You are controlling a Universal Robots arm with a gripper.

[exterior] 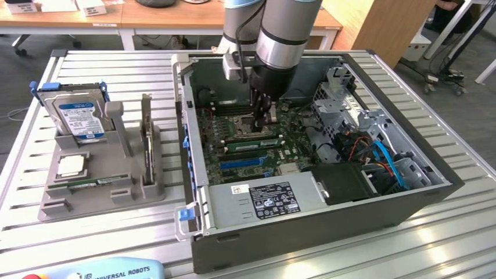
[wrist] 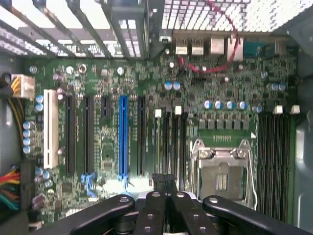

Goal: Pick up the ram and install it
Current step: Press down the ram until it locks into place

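Note:
My gripper hangs inside the open computer case, low over the motherboard. In the wrist view its black fingertips are pressed together, and nothing shows between them. They sit over the near end of the black memory slots, next to the empty processor socket. In the exterior view a long green ram strip lies along the slots just below the fingertips, apart from them. Whether it is fully seated cannot be told. Another thin green strip lies in the grey parts holder.
The grey holder at the exterior view's left also carries a blue-labelled hard drive and a square silver processor. Inside the case are the power supply, drive cages and blue cables. A teach pendant lies at the table's front edge.

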